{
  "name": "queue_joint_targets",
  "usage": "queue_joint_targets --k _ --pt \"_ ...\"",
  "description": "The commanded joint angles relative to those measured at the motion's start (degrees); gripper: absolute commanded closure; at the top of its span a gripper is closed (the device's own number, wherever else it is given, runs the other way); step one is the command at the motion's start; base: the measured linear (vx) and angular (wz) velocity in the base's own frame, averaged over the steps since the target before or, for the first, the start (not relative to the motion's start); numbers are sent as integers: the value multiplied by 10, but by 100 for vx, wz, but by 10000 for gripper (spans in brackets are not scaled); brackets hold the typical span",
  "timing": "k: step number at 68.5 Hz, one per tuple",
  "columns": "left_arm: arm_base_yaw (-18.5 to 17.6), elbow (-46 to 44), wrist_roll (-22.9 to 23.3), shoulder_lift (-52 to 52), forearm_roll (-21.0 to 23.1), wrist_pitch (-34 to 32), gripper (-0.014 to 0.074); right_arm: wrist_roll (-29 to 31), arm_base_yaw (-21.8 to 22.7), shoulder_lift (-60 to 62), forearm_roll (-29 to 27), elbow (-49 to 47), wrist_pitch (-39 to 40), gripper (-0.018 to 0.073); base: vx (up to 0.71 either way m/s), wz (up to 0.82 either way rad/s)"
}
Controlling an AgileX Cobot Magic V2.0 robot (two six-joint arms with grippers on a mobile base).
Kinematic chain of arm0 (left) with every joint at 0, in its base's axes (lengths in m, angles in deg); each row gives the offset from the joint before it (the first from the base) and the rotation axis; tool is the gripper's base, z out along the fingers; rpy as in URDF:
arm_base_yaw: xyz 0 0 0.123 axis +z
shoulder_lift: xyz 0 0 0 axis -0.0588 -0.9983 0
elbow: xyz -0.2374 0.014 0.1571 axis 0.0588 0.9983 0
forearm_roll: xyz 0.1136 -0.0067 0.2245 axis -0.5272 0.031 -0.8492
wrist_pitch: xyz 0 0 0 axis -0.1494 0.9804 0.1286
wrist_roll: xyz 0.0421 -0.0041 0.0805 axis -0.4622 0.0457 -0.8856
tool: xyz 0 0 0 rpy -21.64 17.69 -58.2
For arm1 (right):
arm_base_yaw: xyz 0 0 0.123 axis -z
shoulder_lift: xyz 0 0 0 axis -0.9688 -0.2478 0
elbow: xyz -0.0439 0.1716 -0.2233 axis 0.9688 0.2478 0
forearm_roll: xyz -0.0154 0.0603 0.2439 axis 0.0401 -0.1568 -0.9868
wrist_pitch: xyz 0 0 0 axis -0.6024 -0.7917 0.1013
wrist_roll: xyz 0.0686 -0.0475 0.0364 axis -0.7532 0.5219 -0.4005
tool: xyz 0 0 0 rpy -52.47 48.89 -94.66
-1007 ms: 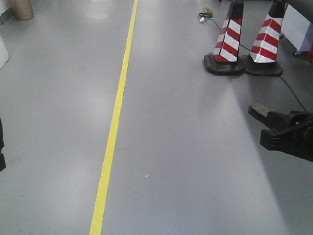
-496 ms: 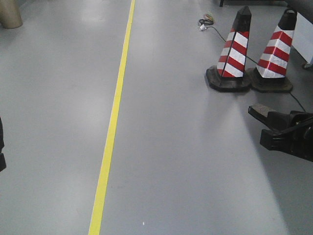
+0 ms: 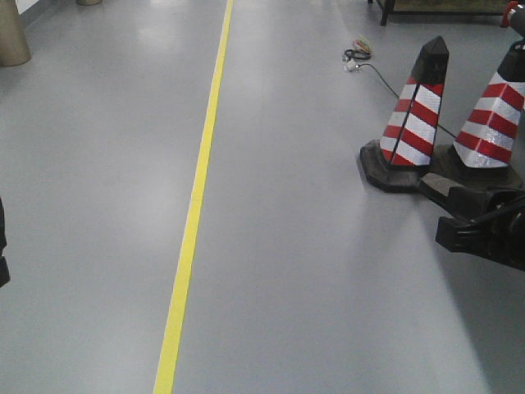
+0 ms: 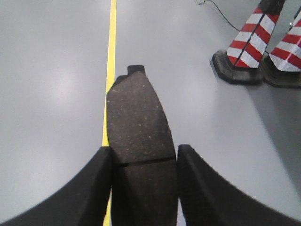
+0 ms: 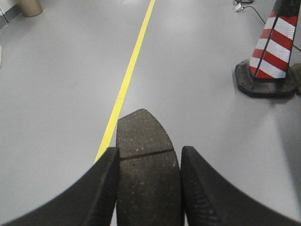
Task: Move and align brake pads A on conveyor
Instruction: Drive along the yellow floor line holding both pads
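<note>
In the left wrist view a dark-grey brake pad (image 4: 138, 117) with a thin groove across it sticks forward from my left gripper (image 4: 143, 157), which is shut on its sides. My right gripper (image 5: 148, 157) is shut the same way on a second brake pad (image 5: 143, 136). In the front view the right gripper (image 3: 480, 217) hangs at the right edge, its pad (image 3: 439, 185) pointing left over the floor. Only a dark sliver of the left arm (image 3: 2, 246) shows at the left edge. The conveyor is out of view.
Grey floor lies below both grippers, crossed by a yellow line (image 3: 193, 222) running away from me. Two red-and-white cones (image 3: 414, 123) (image 3: 490, 127) stand close to the right gripper, with a cable (image 3: 361, 57) behind them. A tan cylinder (image 3: 10, 33) stands far left.
The floor view has shifted: the cones have slid down and to the right and look nearer. Both grippers keep the same pose and hold on their pads.
</note>
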Motion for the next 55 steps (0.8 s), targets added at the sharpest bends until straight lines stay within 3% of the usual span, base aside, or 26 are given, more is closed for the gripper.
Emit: queue_joint_targets --k 1,55 --pt "-3 -15 2 3 -9 -47 478 1 1 7 23 -17 40 510 59 1" --pt "-3 -15 2 3 -9 -47 478 1 1 7 23 -17 40 510 55 -5"
